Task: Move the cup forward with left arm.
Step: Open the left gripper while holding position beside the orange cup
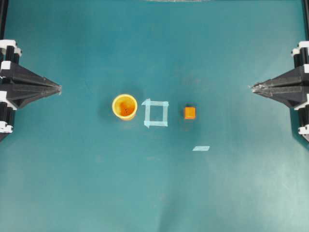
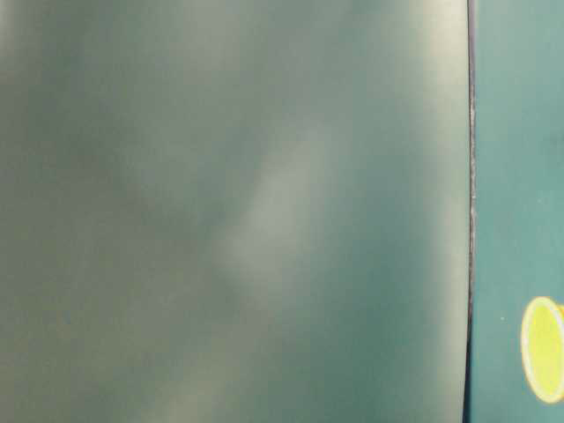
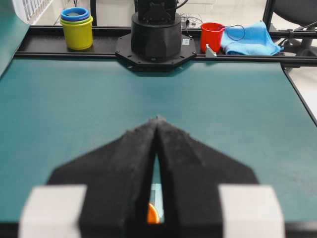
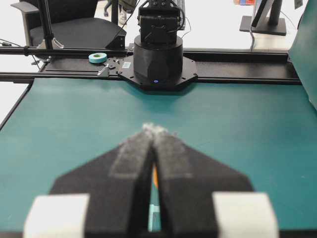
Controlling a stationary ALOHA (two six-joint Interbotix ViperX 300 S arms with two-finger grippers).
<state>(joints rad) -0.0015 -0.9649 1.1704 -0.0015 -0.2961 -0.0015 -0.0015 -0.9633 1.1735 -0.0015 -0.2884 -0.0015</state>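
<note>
Upright, the cup (image 1: 125,106) stands just left of a tape square (image 1: 156,113); both hands, left (image 1: 59,88) and right (image 1: 252,87), are pressed together, well apart from it.

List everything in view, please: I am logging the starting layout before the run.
cup: one, yellow-orange, upright on the mat left of the tape square
tape square: one, pale blue, mat centre
cube: one, orange, right of the square
tape strip: one, pale blue, below the cube
mat: one, teal, covering the table
stacked cups: one stack, yellow-green and blue, far rail
red cup: one, beside a blue cloth
tape roll: one, teal, far rail
left claw: shut, left edge
right claw: shut, right edge
</note>
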